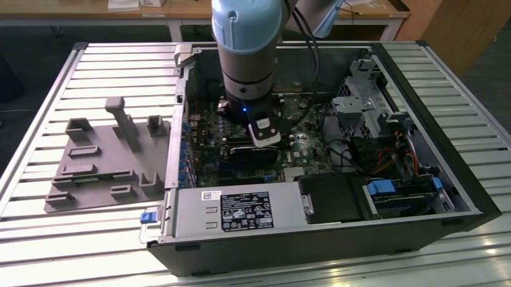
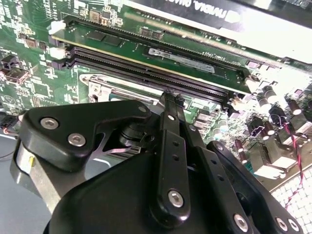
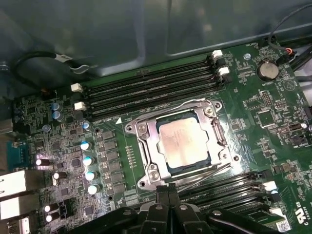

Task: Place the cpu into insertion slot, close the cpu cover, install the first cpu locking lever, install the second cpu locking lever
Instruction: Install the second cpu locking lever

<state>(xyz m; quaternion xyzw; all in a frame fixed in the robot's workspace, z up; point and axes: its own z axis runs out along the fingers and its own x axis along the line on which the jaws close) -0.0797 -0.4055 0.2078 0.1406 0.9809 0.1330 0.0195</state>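
Observation:
In the first wrist view the cpu [image 3: 178, 141], a silvery-beige square, sits in the insertion slot [image 3: 171, 170]. The cpu cover [image 3: 146, 146], a silver frame, lies flat around it. One thin wire lever [image 3: 195, 101] curves along one side of the socket. Another lever [image 3: 204, 173] runs slanted along the opposite side, toward my gripper [image 3: 168, 192]. The two black fingers are pressed together, their tips just off that edge of the socket. The second wrist view has the gripper [image 2: 170, 97] at the edge of the silver cover [image 2: 105, 87]. In the exterior view the gripper [image 1: 264, 143] reaches down into the open computer case.
Long black memory slots [image 3: 151, 83] flank the socket on both sides, with capacitors [image 3: 87, 161] and a coin battery [image 3: 267, 71] nearby. A graphics card [image 1: 251, 156], drive bays [image 1: 359, 107] and the power supply [image 1: 239, 212] crowd the case. A grey fixture [image 1: 104, 161] lies outside on the slatted table.

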